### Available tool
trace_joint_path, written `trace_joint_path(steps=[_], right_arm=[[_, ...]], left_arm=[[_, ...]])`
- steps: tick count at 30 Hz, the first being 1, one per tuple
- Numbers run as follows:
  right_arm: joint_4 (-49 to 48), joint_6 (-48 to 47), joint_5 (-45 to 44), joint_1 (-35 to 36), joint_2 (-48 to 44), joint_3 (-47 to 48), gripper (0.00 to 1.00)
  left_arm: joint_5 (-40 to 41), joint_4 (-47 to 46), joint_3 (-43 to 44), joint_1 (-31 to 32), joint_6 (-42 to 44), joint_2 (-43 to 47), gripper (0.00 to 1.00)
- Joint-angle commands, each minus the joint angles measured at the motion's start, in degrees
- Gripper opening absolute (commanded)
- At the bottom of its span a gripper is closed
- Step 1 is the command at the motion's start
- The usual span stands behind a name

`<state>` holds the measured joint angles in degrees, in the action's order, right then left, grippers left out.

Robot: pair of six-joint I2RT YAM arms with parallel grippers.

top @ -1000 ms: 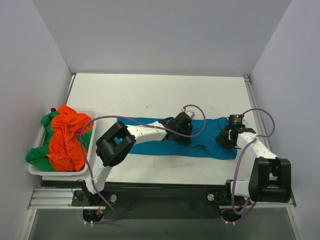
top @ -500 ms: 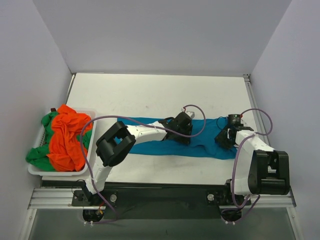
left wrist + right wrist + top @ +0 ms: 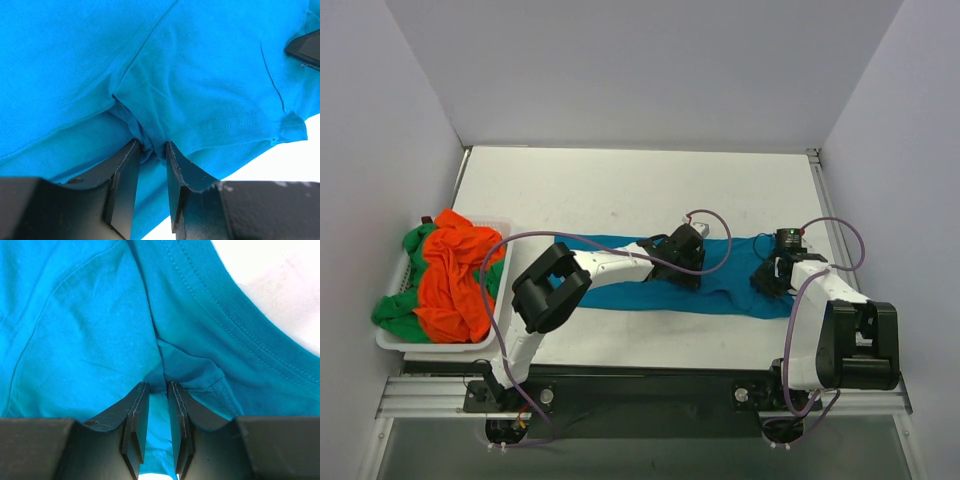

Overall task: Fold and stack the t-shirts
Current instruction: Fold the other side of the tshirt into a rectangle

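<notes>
right jaws pinch teal-blue t-shirt (image 3: 650, 295) beside its collar rim (image 3: 235, 305), left jaws mid-cloth.

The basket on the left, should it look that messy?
It looks untidy: the orange t-shirt and green t-shirt are heaped crumpled in the white basket, the green one spilling over its left rim. The teal t-shirt, pinched by the left end effector and right end effector, lies mostly flat in a long strip.

Three t-shirts (image 3: 650, 290), one basket (image 3: 440, 347), two arms (image 3: 610, 265).
</notes>
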<state>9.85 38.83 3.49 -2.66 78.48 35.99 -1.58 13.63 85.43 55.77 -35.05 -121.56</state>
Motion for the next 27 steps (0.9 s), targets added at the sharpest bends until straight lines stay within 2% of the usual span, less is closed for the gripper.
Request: trace_joint_path(steps=[1, 5, 12, 27], right_arm=[[0.7, 0.2, 0.7, 0.0, -1.5, 0.1, 0.24], [0.7, 0.4, 1.0, 0.0, -2.4, -0.5, 0.22], [2.2, -0.4, -0.3, -0.2, -2.5, 0.6, 0.01], [5.4, -3.1, -5.2, -1.9, -2.3, 2.6, 0.0]], left_arm=[[0.8, 1.7, -0.4, -0.2, 1.2, 1.0, 0.38], [0.7, 1.9, -0.3, -0.2, 1.3, 0.9, 0.38], [0.9, 1.9, -0.3, -0.3, 1.1, 0.9, 0.38], [0.8, 2.0, -0.7, -0.7, 1.0, 1.2, 0.38]])
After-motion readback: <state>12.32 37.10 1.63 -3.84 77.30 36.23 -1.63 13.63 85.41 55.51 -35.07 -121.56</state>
